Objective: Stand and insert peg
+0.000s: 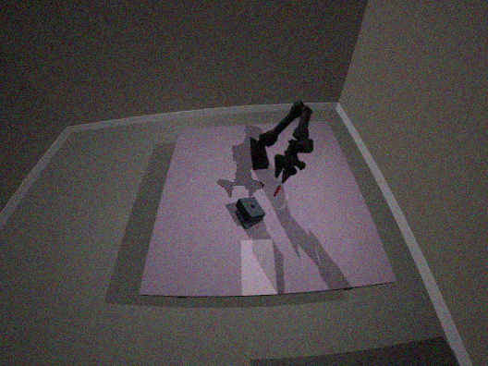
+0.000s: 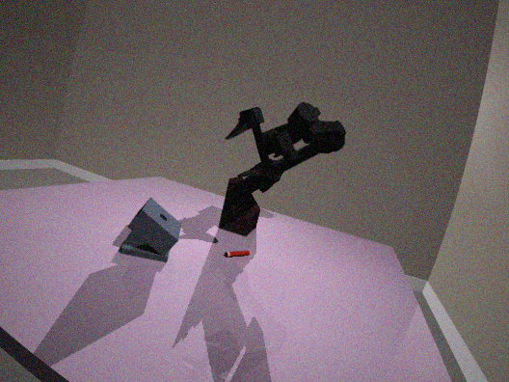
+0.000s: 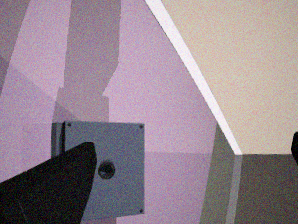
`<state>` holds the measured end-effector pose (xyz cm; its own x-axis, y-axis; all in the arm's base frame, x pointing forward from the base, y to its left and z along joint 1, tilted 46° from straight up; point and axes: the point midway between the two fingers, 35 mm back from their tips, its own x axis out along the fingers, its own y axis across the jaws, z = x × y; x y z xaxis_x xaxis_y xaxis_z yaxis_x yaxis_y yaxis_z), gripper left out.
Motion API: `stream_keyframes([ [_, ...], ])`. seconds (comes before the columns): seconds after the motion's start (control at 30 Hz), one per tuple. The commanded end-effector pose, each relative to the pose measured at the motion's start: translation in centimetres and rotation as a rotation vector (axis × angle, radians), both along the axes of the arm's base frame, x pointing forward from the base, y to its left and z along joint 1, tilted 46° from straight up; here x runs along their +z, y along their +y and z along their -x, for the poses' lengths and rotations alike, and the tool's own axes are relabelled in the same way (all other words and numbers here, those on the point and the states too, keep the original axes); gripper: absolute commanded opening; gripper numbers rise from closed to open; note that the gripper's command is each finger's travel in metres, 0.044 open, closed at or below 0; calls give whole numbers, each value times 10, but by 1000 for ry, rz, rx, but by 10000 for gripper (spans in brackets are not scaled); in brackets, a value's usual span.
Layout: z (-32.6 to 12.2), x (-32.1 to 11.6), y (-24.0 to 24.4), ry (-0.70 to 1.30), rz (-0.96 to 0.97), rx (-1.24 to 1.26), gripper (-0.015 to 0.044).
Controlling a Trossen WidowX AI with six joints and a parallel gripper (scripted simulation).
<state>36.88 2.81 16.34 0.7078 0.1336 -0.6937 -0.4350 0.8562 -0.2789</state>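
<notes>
The red peg (image 1: 277,190) (image 2: 238,253) lies on its side on the table (image 1: 194,250) (image 2: 313,289). Its white band is near the end toward the panel in the exterior view. The peg is not seen in the wrist view. The blue-grey sloped panel (image 1: 245,205) (image 2: 153,210) (image 3: 125,145) stands on the table; its one hole (image 1: 252,206) (image 2: 163,217) (image 3: 106,170) is empty. My gripper (image 1: 280,179) (image 2: 232,166) (image 3: 197,148) is wide open and empty, held high above the table. In the wrist view one finger covers part of the panel.
The dark arm base (image 1: 259,154) (image 2: 238,212) stands behind the peg. Only shadow lies between the base and the panel. Arm shadows cross the table, and a pale patch (image 1: 261,274) shows near its front edge.
</notes>
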Motion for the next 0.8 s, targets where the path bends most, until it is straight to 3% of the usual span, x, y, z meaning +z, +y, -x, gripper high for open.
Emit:
stream_keyframes([
  [0.0,3,-13,10,73,-83,-9,440],
  [0.77,43,-84,62,608,-525,-185,440],
])
